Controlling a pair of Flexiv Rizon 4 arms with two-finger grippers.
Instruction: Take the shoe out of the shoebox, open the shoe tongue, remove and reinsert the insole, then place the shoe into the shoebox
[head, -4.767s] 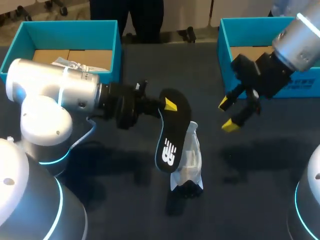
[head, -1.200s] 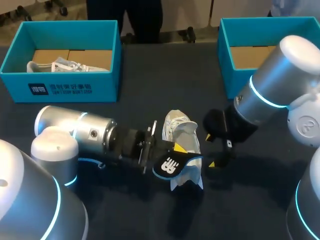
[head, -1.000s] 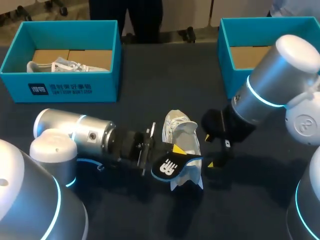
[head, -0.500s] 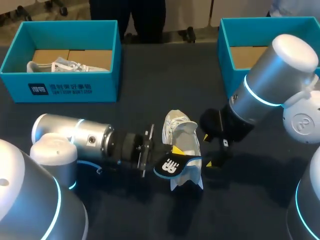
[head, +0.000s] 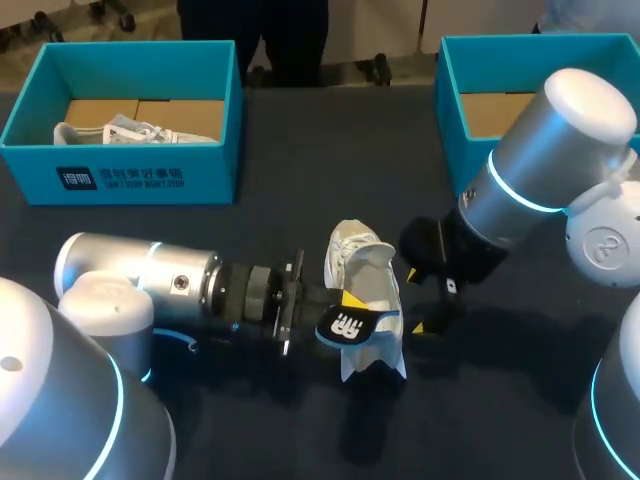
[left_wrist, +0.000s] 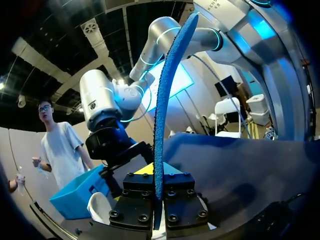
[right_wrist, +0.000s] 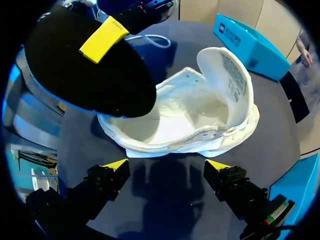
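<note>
Left hand (left_wrist: 159, 200) pinches the insole (head: 345, 325), which hides one end of the shoe (right_wrist: 200, 115) (which end is unclear); right hand (right_wrist: 165, 167) gapes, empty.

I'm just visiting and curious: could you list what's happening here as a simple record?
Shoe: white, on the table, tongue pulled back
Left end effector: shut on the black insole, over the shoe
Right end effector: open, beside the shoe
Left shoebox: another white shoe inside
Right shoebox: no shoe seen
</note>
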